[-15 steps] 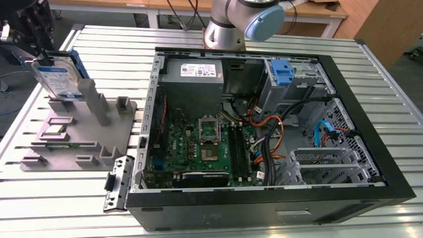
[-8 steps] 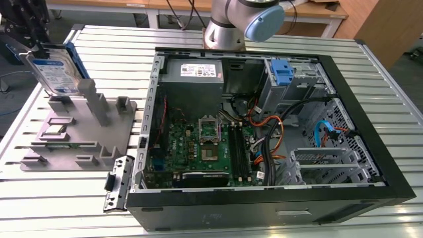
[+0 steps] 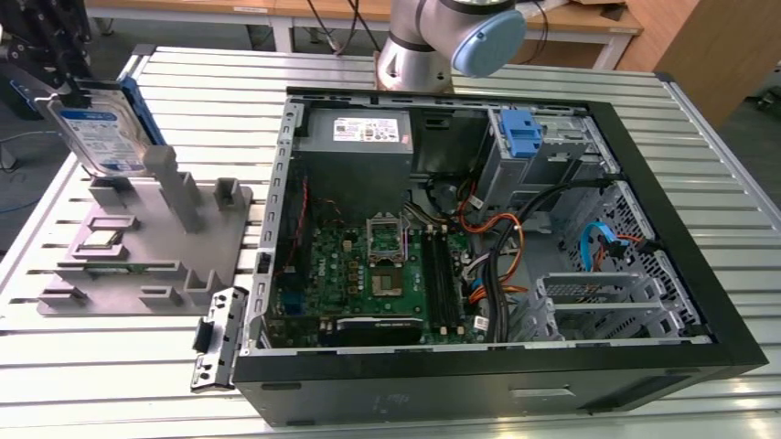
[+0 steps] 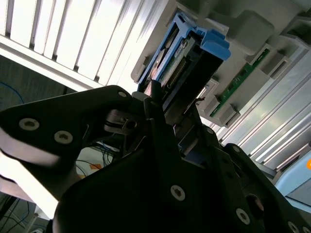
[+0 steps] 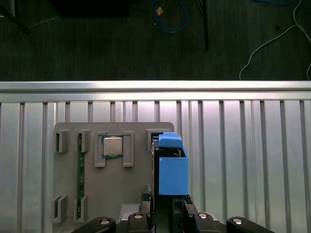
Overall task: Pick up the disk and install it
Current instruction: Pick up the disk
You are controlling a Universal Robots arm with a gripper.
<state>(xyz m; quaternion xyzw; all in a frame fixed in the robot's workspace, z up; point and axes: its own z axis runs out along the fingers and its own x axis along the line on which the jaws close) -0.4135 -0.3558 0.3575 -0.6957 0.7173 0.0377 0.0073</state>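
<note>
The disk (image 3: pixel 104 133) is way over at the exterior view's left, on the far side of the table. It's standing on edge with a slight tilt, white-and-blue label facing out and a blue rail along its edge. The gripper (image 3: pixel 71 91) is clamped on its upper part. In both wrist views the black fingers sit tight on either side of the drive (image 4: pixel 187 58) (image 5: pixel 173 170), so the claw (image 4: pixel 167 104) (image 5: pixel 167 206) is closed on it.

The drive's lower edge is right at the far posts of the grey holder (image 3: pixel 146 265). I honestly can't tell if it's touching the slot or just clear of it. In the first wrist view the same holder (image 5: pixel 68 184) also carries a processor chip (image 5: pixel 112 145) in a little pocket and a green memory stick (image 5: pixel 80 167) beside it.

Well apart from all that, toward the exterior view's right, the open computer case (image 3: pixel 488 393) lies on its side on the slatted aluminium table (image 3: pixel 123 384). Inside are the green motherboard (image 3: pixel 354 274), the grey power supply (image 3: pixel 366 137) at the far wall, and an upright blue latch (image 3: pixel 521 137) to its right. The arm's base (image 3: pixel 422 46) sits just beyond the case's far edge.
</note>
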